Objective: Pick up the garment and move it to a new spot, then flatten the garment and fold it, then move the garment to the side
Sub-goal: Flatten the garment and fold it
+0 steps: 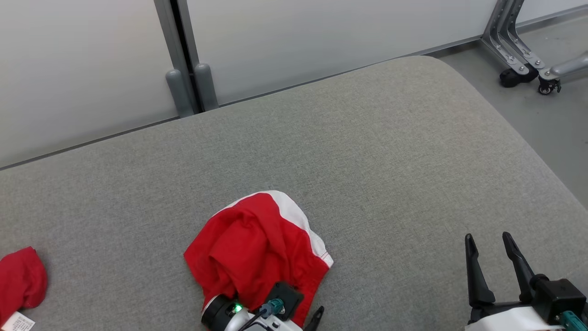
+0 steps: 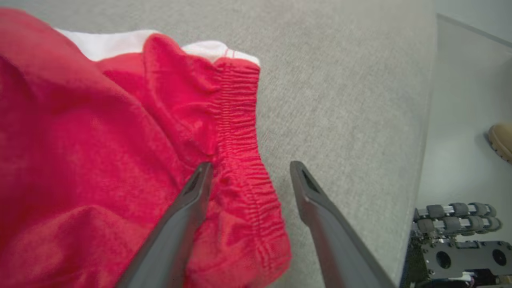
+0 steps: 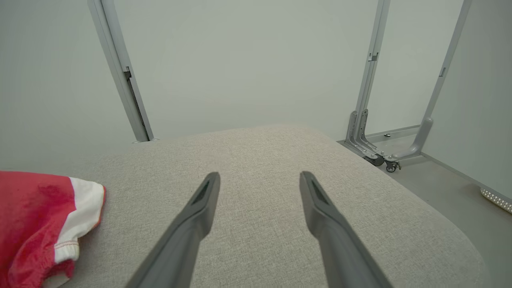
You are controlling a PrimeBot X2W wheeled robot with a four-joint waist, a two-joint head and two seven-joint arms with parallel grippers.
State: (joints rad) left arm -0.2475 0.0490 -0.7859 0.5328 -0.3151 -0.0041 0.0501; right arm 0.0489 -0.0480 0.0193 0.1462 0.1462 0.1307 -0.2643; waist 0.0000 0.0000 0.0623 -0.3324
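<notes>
- A crumpled red garment with white trim and an elastic waistband point(image 1: 252, 243) lies on the wide grey fabric-covered pad point(image 1: 390, 151), near the pad's front edge.
- The left gripper point(image 2: 248, 168) is released, its fingers spread across the waistband. One tip is against red cloth and the other is over bare pad.
- The right gripper point(image 1: 487, 236) is released and empty over the pad's front right part.
- A smaller red cloth with a white label point(image 1: 20, 280) lies at the pad's front left.

garment point(image 1: 248, 248): bright red, with a white band stitched in red along one edge. cushion point(image 1: 390, 161): plain light grey weave. second cloth point(image 1: 20, 280): red, with a white printed label point(image 1: 18, 322). left gripper point(image 2: 251, 165) and right gripper point(image 1: 488, 237): dark grey fingers. wall panels point(image 1: 82, 69): pale grey. metal frame point(image 1: 510, 41): silver-grey. shoe point(image 2: 502, 140): tan.
</notes>
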